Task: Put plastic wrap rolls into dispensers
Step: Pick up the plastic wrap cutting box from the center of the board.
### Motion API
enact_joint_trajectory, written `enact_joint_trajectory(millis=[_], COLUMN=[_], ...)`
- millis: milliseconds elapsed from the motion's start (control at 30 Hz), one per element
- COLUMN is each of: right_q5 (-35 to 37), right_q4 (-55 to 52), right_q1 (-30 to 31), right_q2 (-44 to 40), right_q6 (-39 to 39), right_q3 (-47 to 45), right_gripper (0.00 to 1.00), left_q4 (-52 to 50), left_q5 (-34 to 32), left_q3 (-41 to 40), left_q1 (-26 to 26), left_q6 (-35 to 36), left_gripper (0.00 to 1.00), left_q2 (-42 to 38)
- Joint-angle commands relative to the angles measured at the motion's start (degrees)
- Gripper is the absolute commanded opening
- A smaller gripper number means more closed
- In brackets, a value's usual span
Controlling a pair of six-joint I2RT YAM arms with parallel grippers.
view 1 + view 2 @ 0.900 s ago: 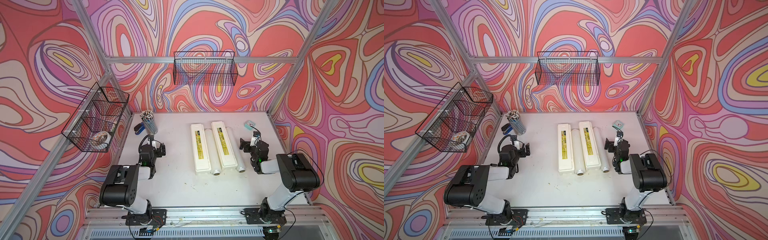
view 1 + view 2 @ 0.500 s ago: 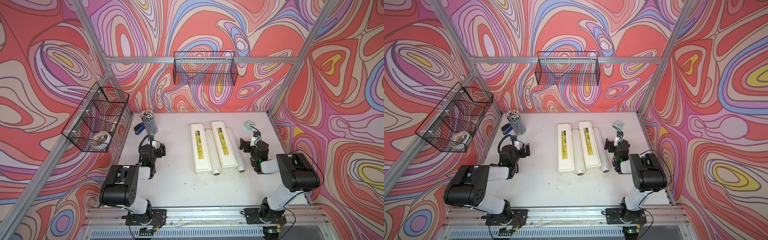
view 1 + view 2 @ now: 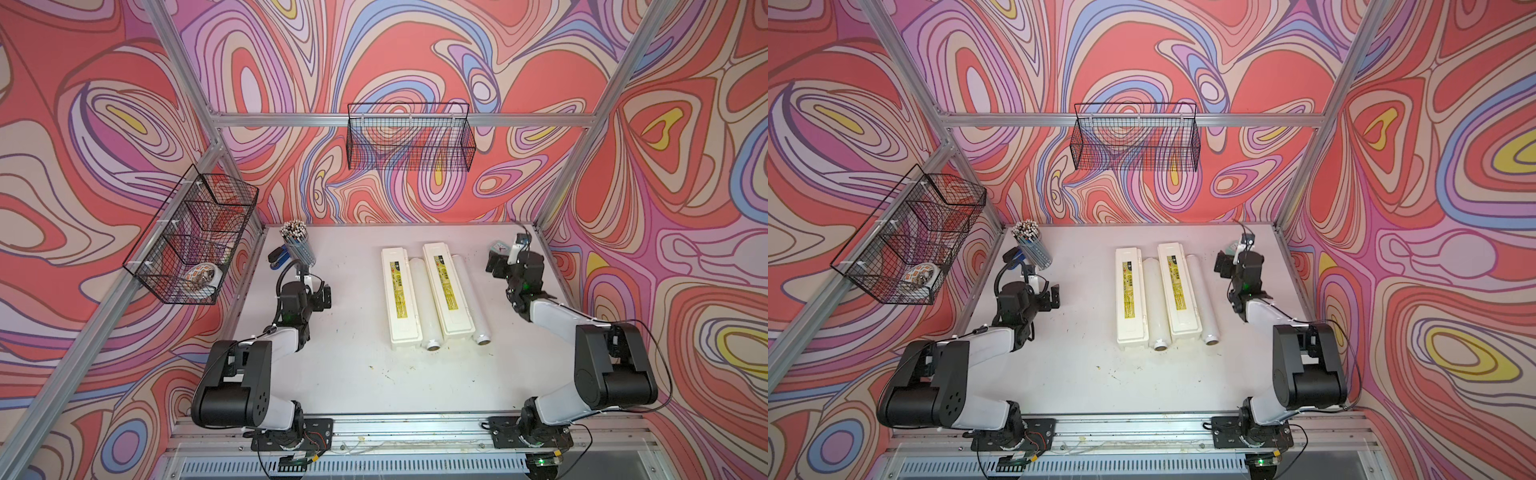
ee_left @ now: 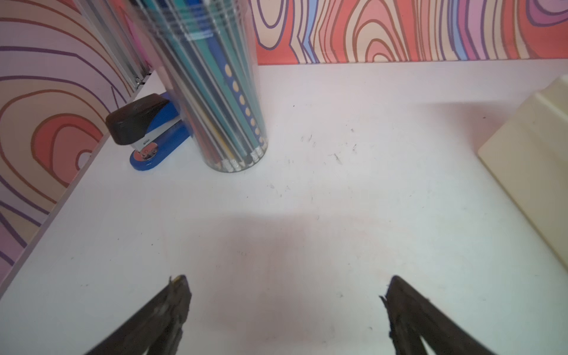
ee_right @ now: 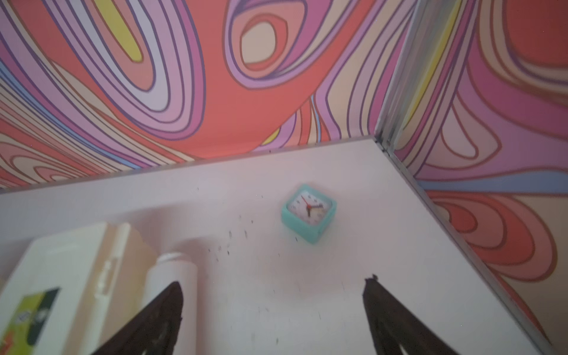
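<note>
2 dispensers [image 3: 401,297] closed; pencil cup [image 4: 215,92], stapler [image 4: 144,132], clock [image 5: 308,212] aside.

Left arm [image 3: 286,338] is sitting elbow-back, forearm stretching forward, left hand [image 4: 285,285] gaping wide and gripping nothing. Right arm [image 3: 555,316] is mirroring that pose, right hand [image 5: 275,284] also spreading its jaws, empty.

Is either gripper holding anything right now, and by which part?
Nothing is held. The left gripper and right gripper both stand open over the white table; the two long translucent-white plastic wrap rolls lie untouched on it.
</note>
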Motion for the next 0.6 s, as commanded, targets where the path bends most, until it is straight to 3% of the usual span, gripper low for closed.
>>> enact_joint_trajectory(millis=[0,133,233,300,367,567], right_q5=[2.1,3.1,4.7,5.2,10.6,14.2], right_q4=[-23.1,-29.6,-35.0,-40.2,-45.2,-46.5], right_q1=[10.1,21.3,27.0,29.2,31.8,33.5], right_q2=[2.4,13.1,22.0,28.1,34.1,40.5], right_q6=[7.2,14.4,16.5,19.3,22.5,27.3], right_q3=[10.4,24.2,35.0,42.1,48.0,53.4], right_gripper=[0.89,0.89,0.9,0.97,0.98,0.98], left_q4=[-13.7,-17.2,-19.4,-20.1,-20.7,-18.8], left_q5=[5.6,12.3,14.0,14.3,13.6,14.6], left_q3=[8.2,15.0,18.1,18.9,19.4,19.1], left_q1=[0.4,0.0,-0.8,-1.1,-1.1,-1.2], left_q6=[-5.0,-13.8,-15.6,-15.1,-14.9,-13.2], left_gripper=[1.0,1.0,1.0,1.0,1.0,1.0], left_q2=[-3.1,2.0,4.1,4.3,4.1,2.0])
